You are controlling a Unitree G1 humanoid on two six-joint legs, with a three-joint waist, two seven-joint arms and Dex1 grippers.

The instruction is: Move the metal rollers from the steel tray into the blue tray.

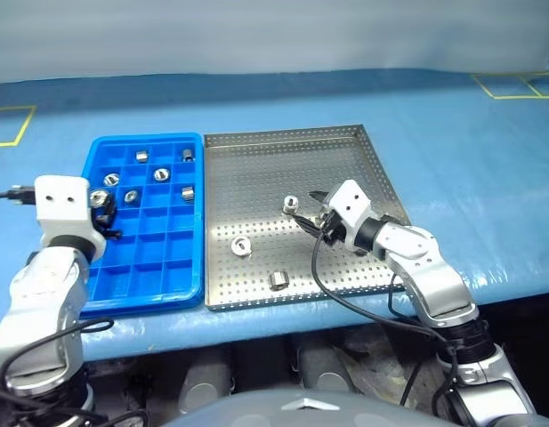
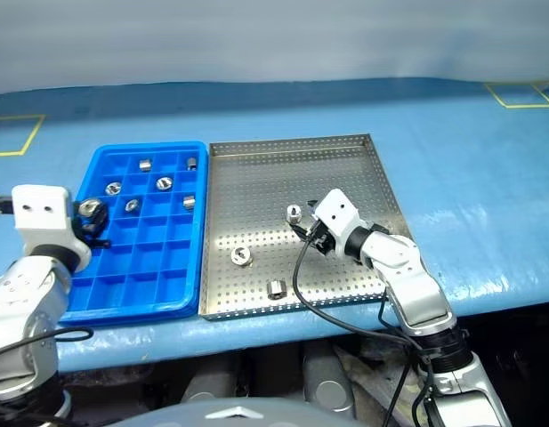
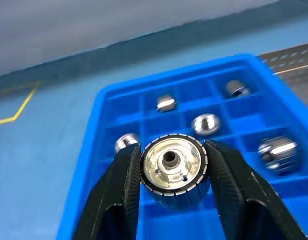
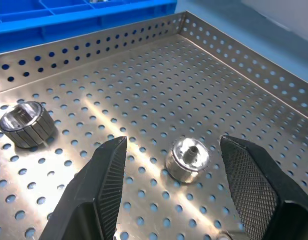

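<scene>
Four shiny hollow-centred metal rollers (image 1: pixel 241 246) lie on the perforated steel tray (image 1: pixel 256 169).

The square perforated steel tray (image 1: pixel 345 165) is mostly bare: its whole upper half lies open. Four small shiny metal rollers stand in the way there, one at centre (image 1: pixel 291 205), one lower left (image 1: pixel 241 246), one near the bottom rim (image 1: pixel 278 280) and one partly hidden by the right gripper. The right gripper (image 1: pixel 317 207), jaws spread, occupies the centre just right of the middle roller.

In the bright blue compartmented plastic tray (image 1: pixel 181 289) at left, the lower rows are free. Rollers fill several upper cells (image 1: pixel 162 174), and the left gripper (image 1: pixel 105 213) blocks the left edge, clamped on a roller (image 3: pixel 173 164).
</scene>
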